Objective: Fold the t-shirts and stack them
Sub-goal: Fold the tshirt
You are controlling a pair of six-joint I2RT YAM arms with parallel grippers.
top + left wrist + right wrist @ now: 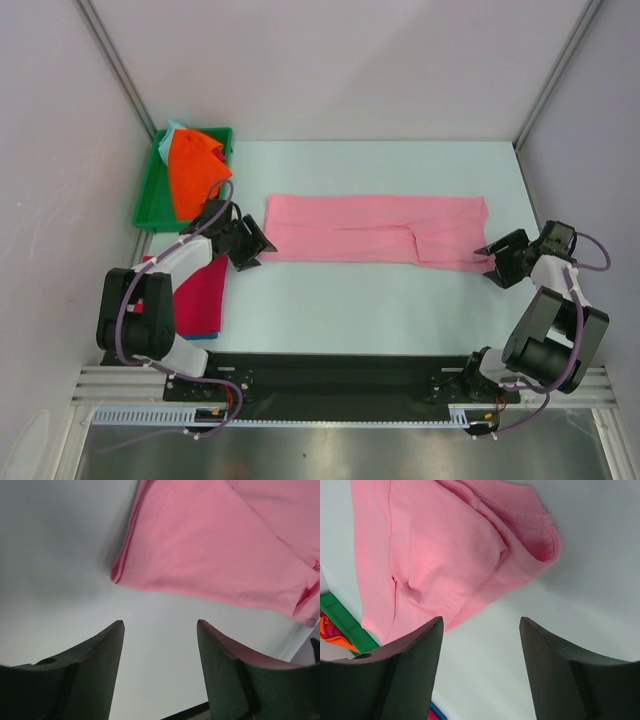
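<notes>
Nearest the bases, a magenta-red t-shirt [203, 290] lies folded on the table [350, 315] beside the left arm, which partly hides it. A teal edge shows beneath it. Further out, the light pink t-shirt [375, 230] lies flat as a long folded strip across the table's middle. The left gripper [250, 243] sits at its left end and the right gripper [500, 258] at its right end. Only the wrist views show the jaws plainly: both pairs stand apart over bare table, gripping nothing, with pink cloth just beyond the fingertips. The right wrist view also shows a hemmed sleeve. Far left, the green tray [150, 205] holds the bright orange t-shirt [192, 170].
</notes>
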